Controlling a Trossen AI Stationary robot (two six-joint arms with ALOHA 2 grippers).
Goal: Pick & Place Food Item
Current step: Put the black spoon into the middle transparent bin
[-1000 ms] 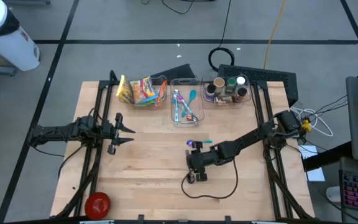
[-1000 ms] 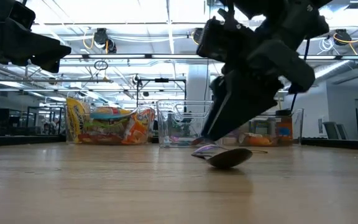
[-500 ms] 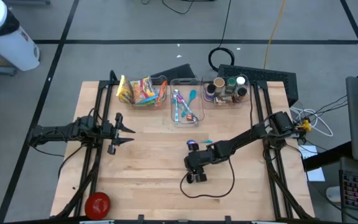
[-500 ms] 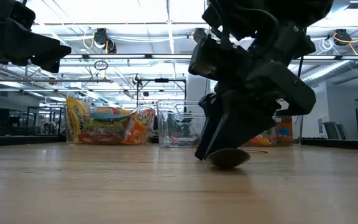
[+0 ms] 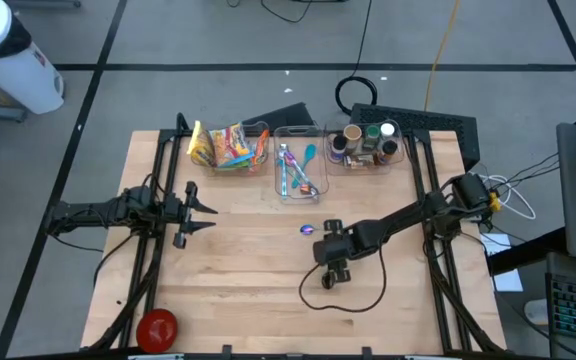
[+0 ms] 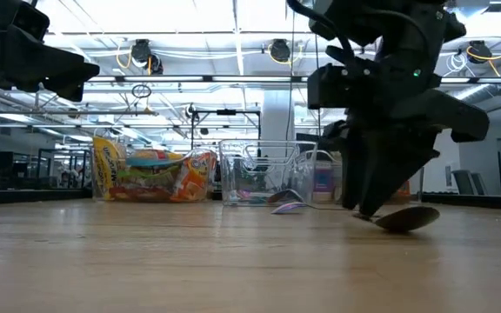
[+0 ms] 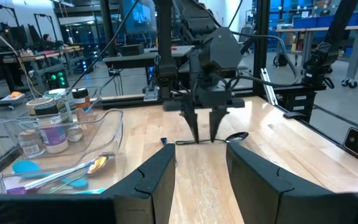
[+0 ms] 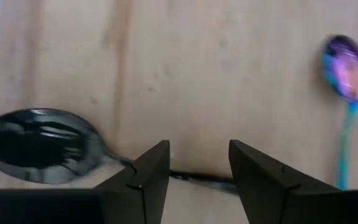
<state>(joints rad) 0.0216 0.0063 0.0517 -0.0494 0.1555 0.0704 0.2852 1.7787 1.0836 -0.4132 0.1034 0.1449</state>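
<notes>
**Spoon handle between the right gripper's spread fingers, just right of table centre**

Table (image 5: 238,290) first: pale wood planks, with both arms over it. The left gripper (image 5: 212,217) waits over the 9 o'clock side with its fingers apart, holding nothing.

The right gripper (image 5: 330,274) is down near the wood, a little toward 3 o'clock from the table's centre. Its two fingers are spread, not pinching. They stand along a thin handle, with bare wood visible in the gap between them.

Along the 12 o'clock edge sit three clear bins. The snack bin (image 5: 230,148) holds bright packets, the utensil bin (image 5: 296,172) is in the middle, and the jar bin (image 5: 368,145) holds lidded containers. A red round object (image 5: 156,326) lies at the 7 o'clock corner.

The dark spoon (image 8: 39,144) lies flat on the table under the right gripper. Its handle crosses the gap at the fingertips and its bowl lies clear to one side of them. From the left wrist view I read its long axis as running 12 to 6, with the bowl toward 6 o'clock. It is glossy and near-black, with an oval bowl that mirrors the ceiling lights and a slim handle.

An iridescent spoon (image 5: 308,229), purple in the bowl with a teal handle, lies apart from the gripper at about its 11 o'clock.
</notes>
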